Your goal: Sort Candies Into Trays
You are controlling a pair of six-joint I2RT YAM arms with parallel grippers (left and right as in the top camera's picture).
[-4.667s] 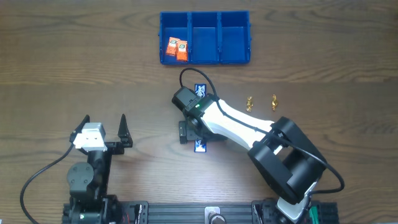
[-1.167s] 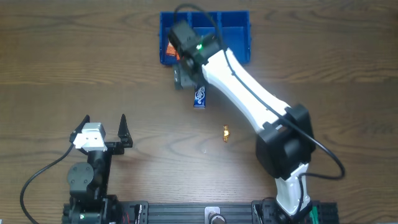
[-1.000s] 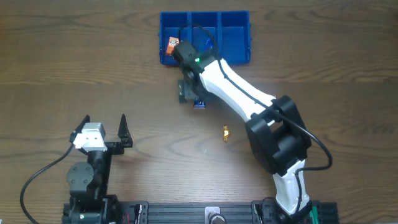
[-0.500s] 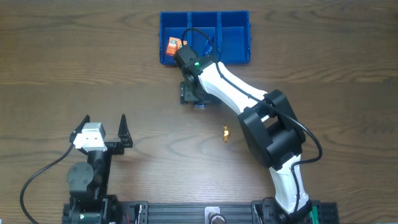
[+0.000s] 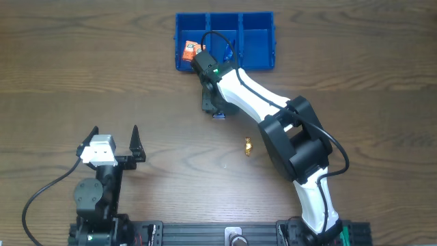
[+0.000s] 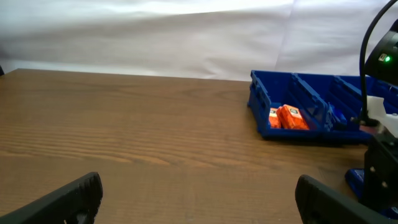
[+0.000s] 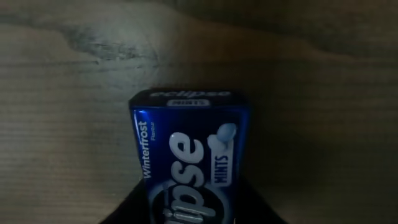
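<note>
Currently, sorting stood partly done.

- Item 1: blue tray [image 5: 263, 66], 3 compartments, at the far side of the surface [image 5: 355, 102].
- Item 2: 2 orange candies [image 5: 193, 49], lying together in the tray's left compartment. Count these as sorted.
- Item 3: blue mint box [image 7: 189, 155], pinched between the fingers of your right hand [image 5: 214, 108], low over the surface just in front of the tray and outside it. Count it as in hand, not yet delivered. Whether it touched the wood could not be told.
- Item 4: 1 gold-wrapped candy [image 5: 248, 145], loose on the surface, well apart from the tray and nearer the arm bases. Untouched.
- Item 5: your left hand [image 6: 198, 199], fingers spread wide, holding nothing, near its own base and well apart from every candy.

Your right arm partly hid the middle compartment, so its contents could not be told.

By my judgement, you had at least 2 pieces left. The mint box needed a compartment away from the orange pair, and the gold candy needed another.
</note>
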